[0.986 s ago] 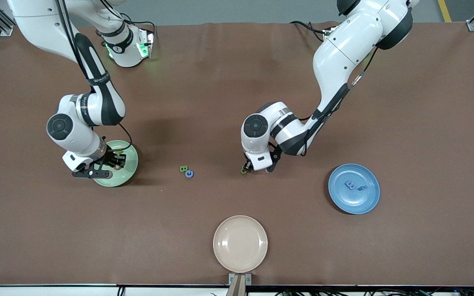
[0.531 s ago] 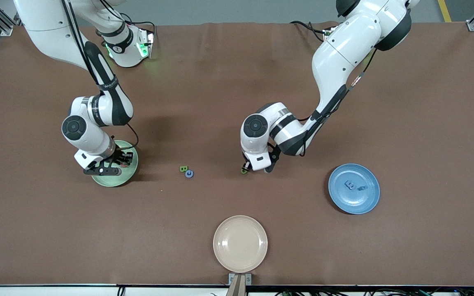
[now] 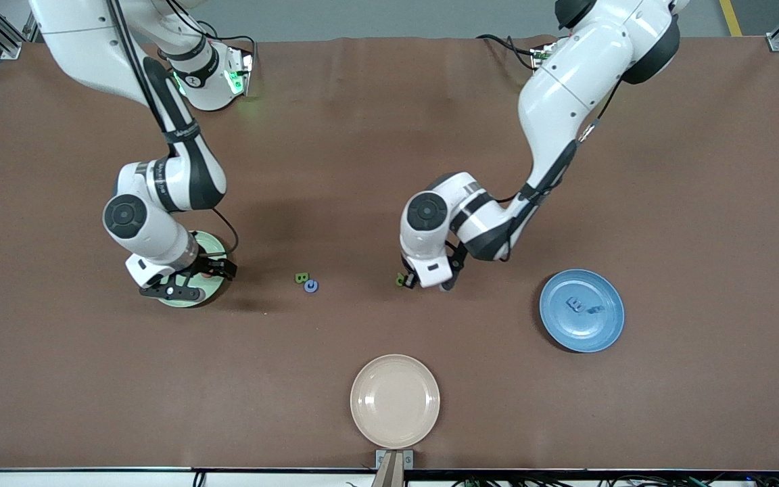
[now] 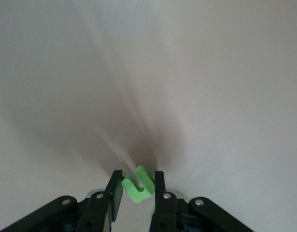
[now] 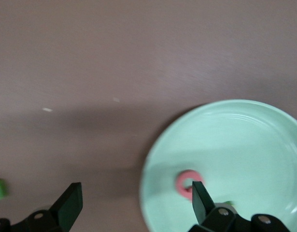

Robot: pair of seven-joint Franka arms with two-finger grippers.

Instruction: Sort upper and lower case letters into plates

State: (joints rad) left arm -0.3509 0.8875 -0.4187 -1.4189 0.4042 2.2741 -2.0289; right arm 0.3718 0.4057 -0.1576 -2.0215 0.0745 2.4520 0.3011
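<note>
The right claw point(image 5: 134, 203) hangs open over the mint plate point(image 3: 212, 238) at left-centre of the frame, a pink letter point(image 5: 188, 183) in it. The left claw point(image 4: 136, 193), mid-frame, pinches a green letter point(image 4: 137, 183). The blue plate point(image 3: 582, 310) holds two; two letters point(image 3: 306, 281) wait on the desk point(image 3: 667, 169)

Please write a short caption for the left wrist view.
Left gripper shut on a green letter at the brown table.

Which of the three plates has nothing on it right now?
The beige plate, nearest the front camera. The mint green plate holds a pinkish-red letter, and the blue plate holds blue letters.
</note>
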